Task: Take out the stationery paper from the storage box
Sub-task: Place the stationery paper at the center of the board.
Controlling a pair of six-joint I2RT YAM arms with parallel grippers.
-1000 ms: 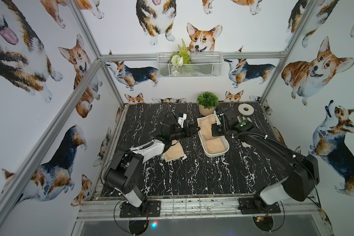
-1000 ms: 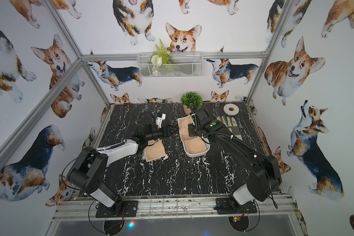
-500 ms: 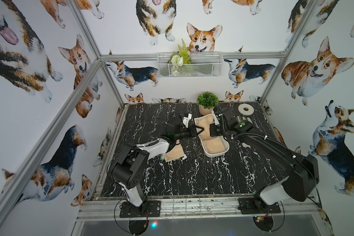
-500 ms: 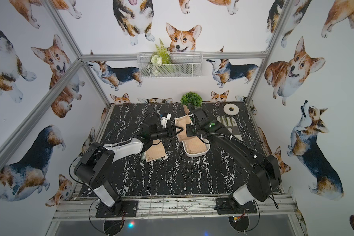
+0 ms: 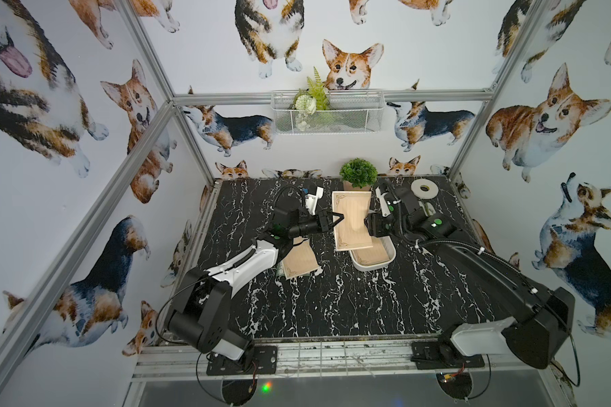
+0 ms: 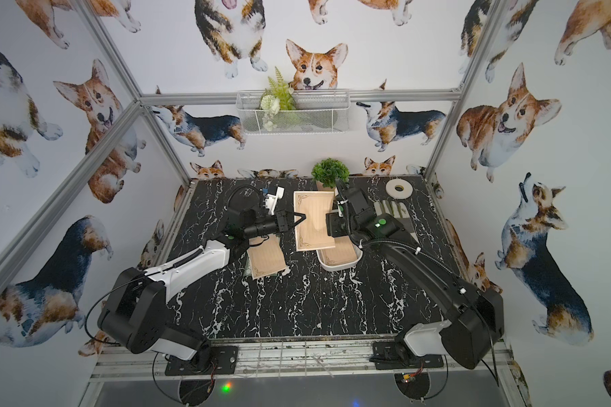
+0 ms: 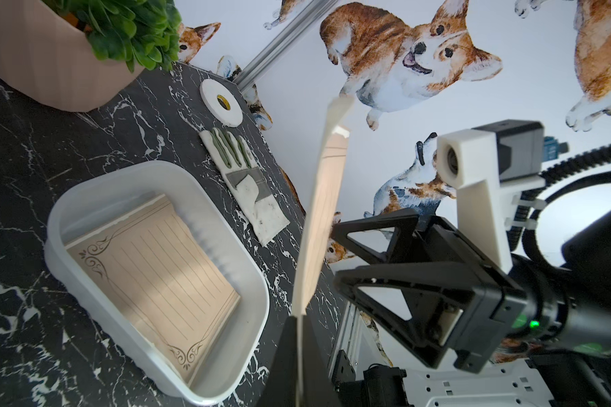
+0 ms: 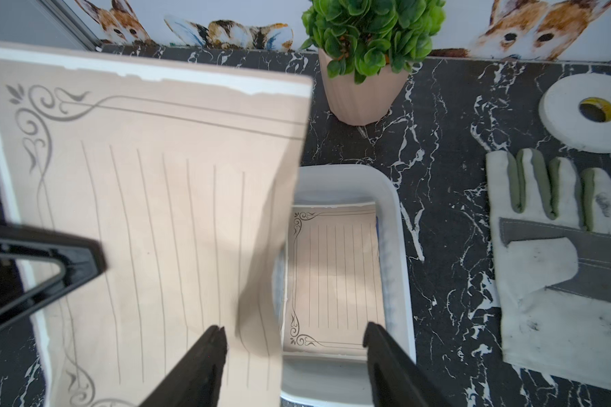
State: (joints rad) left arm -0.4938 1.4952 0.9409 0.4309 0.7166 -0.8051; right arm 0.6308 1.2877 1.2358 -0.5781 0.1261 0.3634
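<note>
the left gripper [image 5: 337, 221] is clamping fully closed on the 9 o'clock edge of a tan sheet [image 5: 352, 220]. its fingers [image 7: 284, 359] are pinching the paper, which is showing edge-on in the left wrist view. the tan sheet is hanging in the air, tilted with its far edge raised, over the 11 o'clock part of the storage box [image 5: 374, 267]. at the sheet's 3 o'clock edge the right gripper [image 8: 293, 331] is standing with its jaws spread wide and gripping nothing. whether a fingertip is brushing the paper i cannot tell. below, more stationery paper [image 8: 336, 278] is lying flat inside the storage box. loose sheets [image 5: 298, 262] are resting on the table [image 5: 332, 310] at the box's 9 o'clock, apart from it. a work glove [image 8: 558, 267] is lying at the box's 3 o'clock, a tape roll [image 5: 424, 190] is sitting at 1 o'clock and a potted plant [image 5: 358, 173] is standing at 12 o'clock.
</note>
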